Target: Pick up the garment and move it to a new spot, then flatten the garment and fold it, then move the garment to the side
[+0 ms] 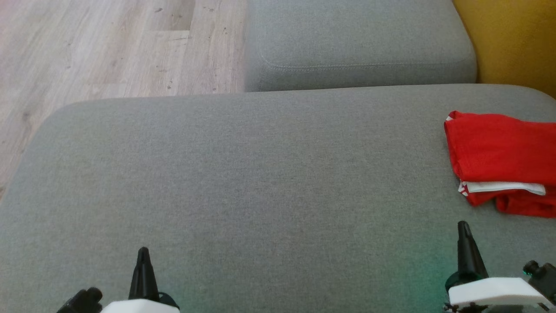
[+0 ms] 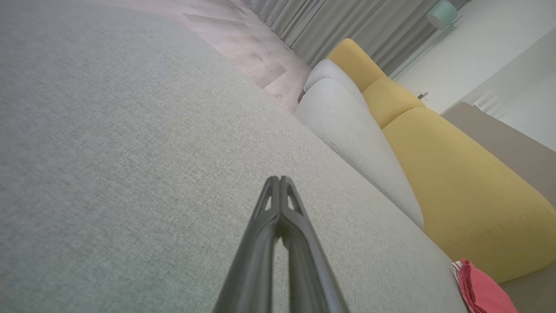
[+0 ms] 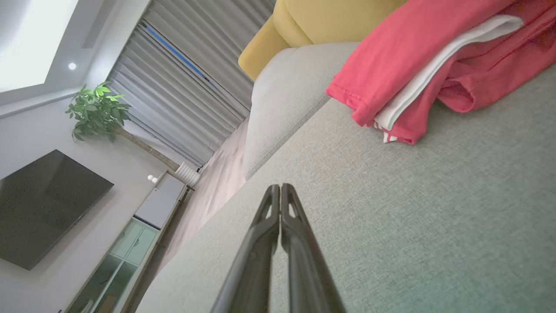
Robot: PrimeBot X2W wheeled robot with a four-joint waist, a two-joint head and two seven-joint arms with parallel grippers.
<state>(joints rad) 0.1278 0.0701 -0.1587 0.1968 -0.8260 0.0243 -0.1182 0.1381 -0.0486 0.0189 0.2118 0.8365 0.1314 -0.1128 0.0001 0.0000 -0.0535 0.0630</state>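
The garment (image 1: 499,152) is red with a white band, folded into a compact stack at the right edge of the grey sofa seat (image 1: 260,182). It also shows as the red garment (image 3: 434,56) at the upper right of the right wrist view and as a small red corner (image 2: 482,289) in the left wrist view. My right gripper (image 1: 463,226) is shut and empty, a little nearer to me than the garment and apart from it. My left gripper (image 1: 143,252) is shut and empty at the lower left, far from the garment. Both pairs of fingertips (image 2: 279,179) (image 3: 280,187) press together over bare cushion.
A second grey cushion (image 1: 360,43) lies beyond the seat, with a yellow cushion (image 1: 512,39) at the far right. Wooden floor (image 1: 108,48) runs along the far left. The right wrist view shows curtains (image 3: 182,82), a plant (image 3: 97,108) and a dark TV (image 3: 39,204).
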